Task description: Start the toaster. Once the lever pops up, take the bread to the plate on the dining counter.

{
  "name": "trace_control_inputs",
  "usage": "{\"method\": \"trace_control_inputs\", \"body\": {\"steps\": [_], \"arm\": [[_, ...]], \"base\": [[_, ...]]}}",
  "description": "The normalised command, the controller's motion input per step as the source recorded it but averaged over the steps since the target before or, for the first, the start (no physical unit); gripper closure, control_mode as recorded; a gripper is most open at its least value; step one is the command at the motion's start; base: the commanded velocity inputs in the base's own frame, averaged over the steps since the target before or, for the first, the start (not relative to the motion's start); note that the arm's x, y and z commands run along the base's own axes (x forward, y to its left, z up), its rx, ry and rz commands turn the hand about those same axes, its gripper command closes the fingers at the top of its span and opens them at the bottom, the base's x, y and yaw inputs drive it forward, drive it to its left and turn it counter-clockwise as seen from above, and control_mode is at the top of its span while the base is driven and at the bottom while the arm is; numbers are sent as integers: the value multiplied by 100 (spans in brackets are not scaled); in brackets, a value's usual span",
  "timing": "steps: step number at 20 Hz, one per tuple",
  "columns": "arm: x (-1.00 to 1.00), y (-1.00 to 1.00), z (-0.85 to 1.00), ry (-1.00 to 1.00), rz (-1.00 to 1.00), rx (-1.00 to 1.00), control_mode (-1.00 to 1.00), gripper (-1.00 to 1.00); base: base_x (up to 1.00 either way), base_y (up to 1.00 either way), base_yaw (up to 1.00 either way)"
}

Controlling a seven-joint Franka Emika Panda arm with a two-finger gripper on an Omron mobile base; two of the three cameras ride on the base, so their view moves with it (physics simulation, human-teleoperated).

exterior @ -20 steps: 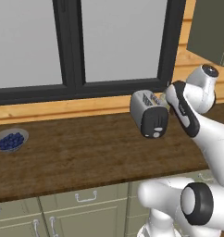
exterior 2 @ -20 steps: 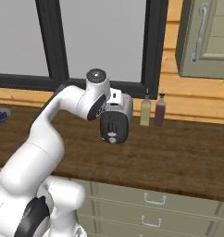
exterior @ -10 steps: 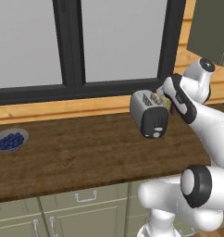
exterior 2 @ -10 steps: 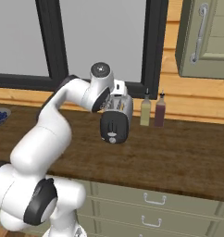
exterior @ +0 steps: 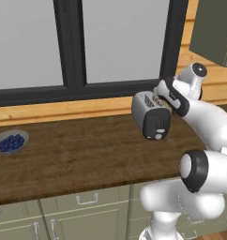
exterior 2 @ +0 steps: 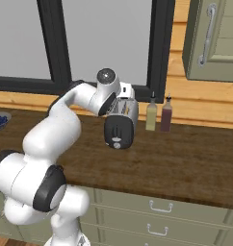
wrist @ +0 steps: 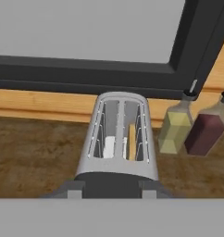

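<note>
The silver-grey toaster (exterior: 150,117) stands on the wood counter below the window, its dark end face turned toward me. In the hand view I look down its two top slots (wrist: 118,136). The pale tan bread (wrist: 132,146) stands sunk in the right slot, and something white sits in the left one. My gripper (wrist: 112,190) hovers over the toaster's near end, open, its fingertips (wrist: 76,190) spread about as wide as the toaster and holding nothing. From the base the gripper (exterior: 161,100) (exterior 2: 123,106) is at the toaster's (exterior 2: 121,129) top. The plate and the dining counter are out of view.
Two bottles, a yellowish bottle (exterior 2: 151,115) and a dark red bottle (exterior 2: 165,116), stand just right of the toaster against the wall. A small bowl of blueberries (exterior: 11,142) sits far left on the counter (exterior: 78,154). A wall cabinet (exterior 2: 214,38) hangs at upper right.
The hand has shifted a little up and over the toaster's top, and its fingers have spread apart. The toaster has not moved.
</note>
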Motion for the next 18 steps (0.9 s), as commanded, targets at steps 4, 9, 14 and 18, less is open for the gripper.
{"method": "trace_control_inputs", "body": {"steps": [4,9,14,18], "arm": [[71,-8,0,8,0,0,-100,-100],[51,-1,-18,-3,0,0,-100,-100],[24,0,-5,0,0,0,-100,-100],[0,-25,-6,2,0,0,-100,-100]], "base": [[0,0,0],[0,0,0],[0,0,0],[0,0,0]]}}
